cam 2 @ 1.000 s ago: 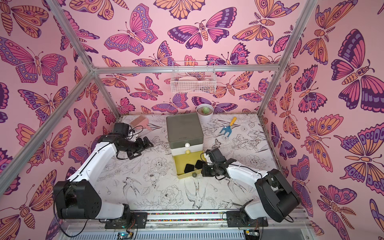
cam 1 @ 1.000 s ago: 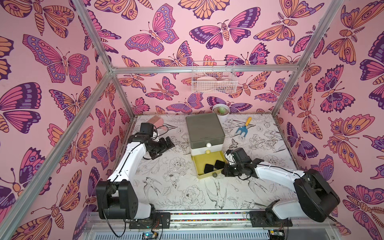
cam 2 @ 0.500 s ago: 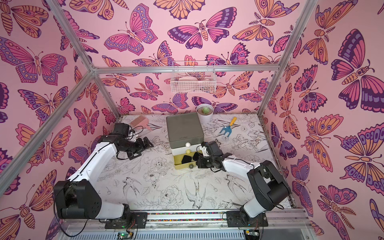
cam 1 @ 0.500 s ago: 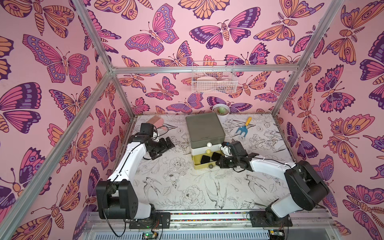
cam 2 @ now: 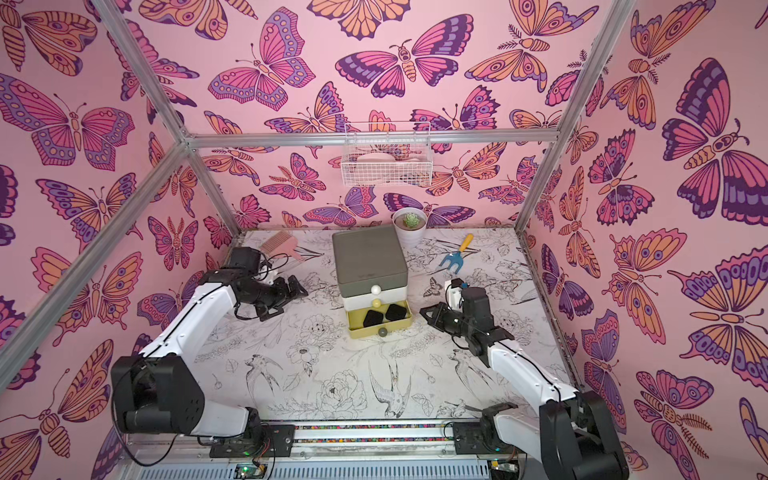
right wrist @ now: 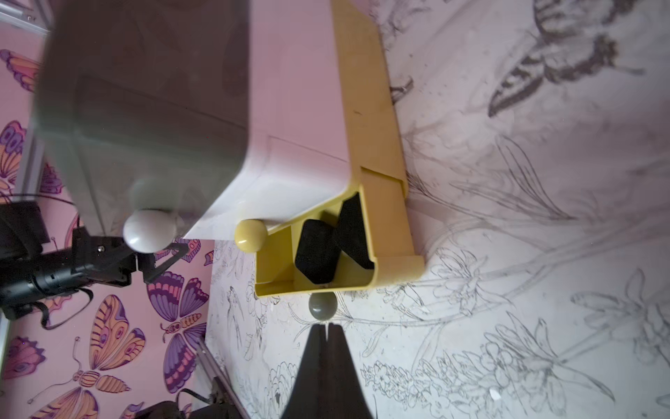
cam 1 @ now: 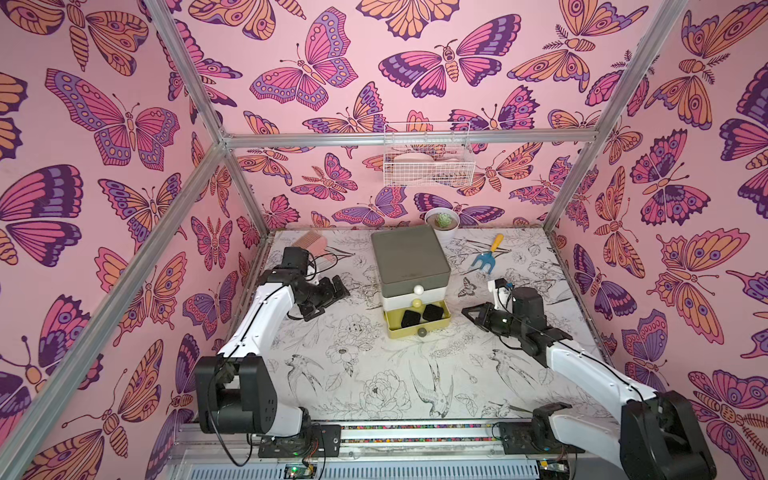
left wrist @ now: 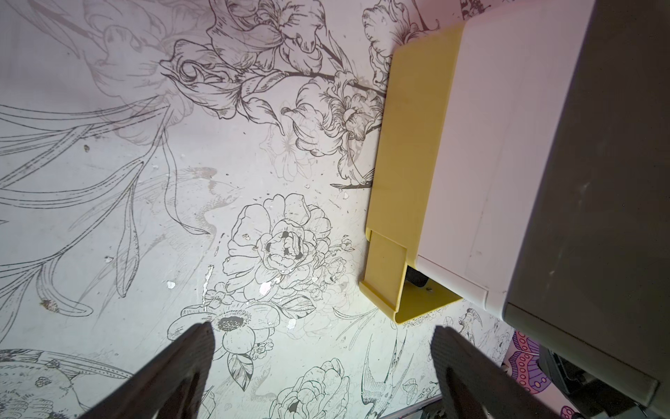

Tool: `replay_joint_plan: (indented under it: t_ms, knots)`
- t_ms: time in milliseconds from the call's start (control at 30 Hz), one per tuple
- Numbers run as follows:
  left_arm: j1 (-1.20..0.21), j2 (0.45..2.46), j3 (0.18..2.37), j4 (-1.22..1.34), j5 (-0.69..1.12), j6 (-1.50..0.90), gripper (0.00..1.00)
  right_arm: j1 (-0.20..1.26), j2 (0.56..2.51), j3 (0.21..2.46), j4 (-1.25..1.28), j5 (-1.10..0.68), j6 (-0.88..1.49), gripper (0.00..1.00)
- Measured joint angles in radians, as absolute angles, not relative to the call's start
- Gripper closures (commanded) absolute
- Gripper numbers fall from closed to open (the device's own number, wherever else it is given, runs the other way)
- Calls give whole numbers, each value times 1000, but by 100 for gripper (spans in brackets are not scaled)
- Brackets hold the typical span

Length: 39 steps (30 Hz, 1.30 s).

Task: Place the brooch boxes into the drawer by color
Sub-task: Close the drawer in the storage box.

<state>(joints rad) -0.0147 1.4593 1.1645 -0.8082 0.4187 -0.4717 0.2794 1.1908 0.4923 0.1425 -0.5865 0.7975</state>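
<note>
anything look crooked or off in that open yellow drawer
Yes. Inside the yellow drawer the two black brooch boxes lie askew: one seems tilted up against the side wall and overlaps the other, rather than lying flat side by side.

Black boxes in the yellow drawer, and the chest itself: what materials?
Black boxes: matte, fuzzy, no glare; likely velvet or flocking. Chest: smooth moulded walls, faint sheen, glossy ball knobs; probably plastic.
</note>
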Motion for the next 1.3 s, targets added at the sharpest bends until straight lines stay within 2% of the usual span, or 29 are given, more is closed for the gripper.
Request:
replay_joint_plan:
  t_ms: [167,267,867,1300]
  knots:
    - [-17,1463,1166,-808,419,-472,0,250,1391,469,260,-694,965,100]
    - [-19,1463,1167,-808,418,-472,0,266,1443,474,307,-724,1024,100]
    - [-20,1463,1167,-808,414,-472,0,348,1673,613,358,-711,1069,100]
    - [-17,1462,1165,-809,404,-466,0,365,1859,715,506,-688,1126,100]
